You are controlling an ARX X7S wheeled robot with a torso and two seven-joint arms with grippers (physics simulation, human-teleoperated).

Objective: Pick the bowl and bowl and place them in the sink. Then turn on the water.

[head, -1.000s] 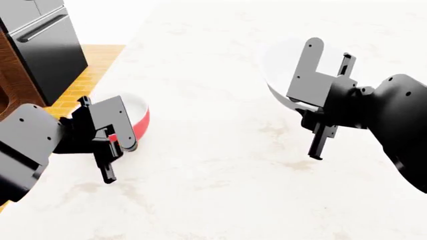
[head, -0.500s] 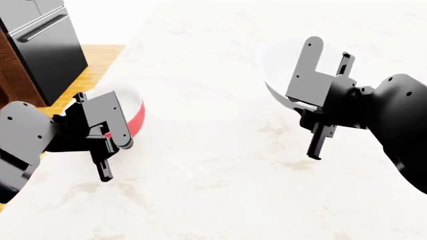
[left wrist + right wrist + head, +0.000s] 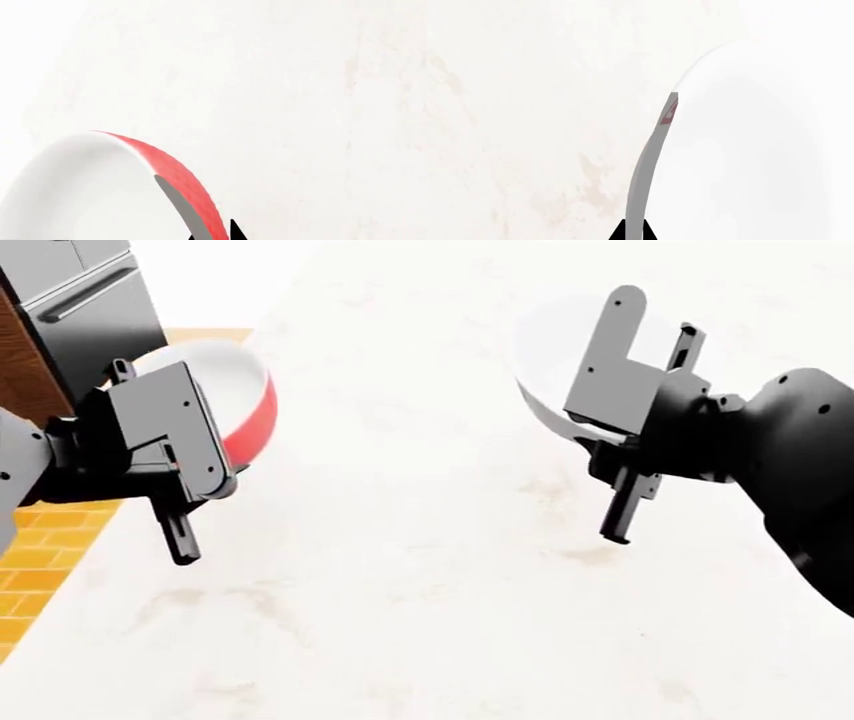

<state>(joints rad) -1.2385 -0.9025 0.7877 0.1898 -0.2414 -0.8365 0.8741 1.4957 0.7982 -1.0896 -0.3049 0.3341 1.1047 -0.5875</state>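
Bowls are up in both of my grippers, one per arm, over the pale marbled countertop [image 3: 427,570]. On my left, the left gripper [image 3: 180,445] is clamped on the rim of the red bowl [image 3: 247,410], its flat grey finger plate lying across the near side of the bowl so that only the red outer wall and a slice of the white inside show past it in the head view. From the left wrist camera I see the same red bowl [image 3: 180,175] edge-on, the red outside curving down to a dark fingertip pinching the rim, with the white interior on the other side. This bowl hangs near the counter's left edge, close to a dark cabinet front [image 3: 87,310] and above the orange brick-patterned floor [image 3: 40,560]. On my right, the right gripper [image 3: 627,410] is closed on the rim of the white bowl [image 3: 547,360], which is held roughly level, its open side facing up. The right wrist camera shows the white bowl [image 3: 747,150] filling much of the frame, its grey-shaded rim running down into the dark fingertips. The two bowls are well apart, with bare counter between them. The sink is not in any of my views.
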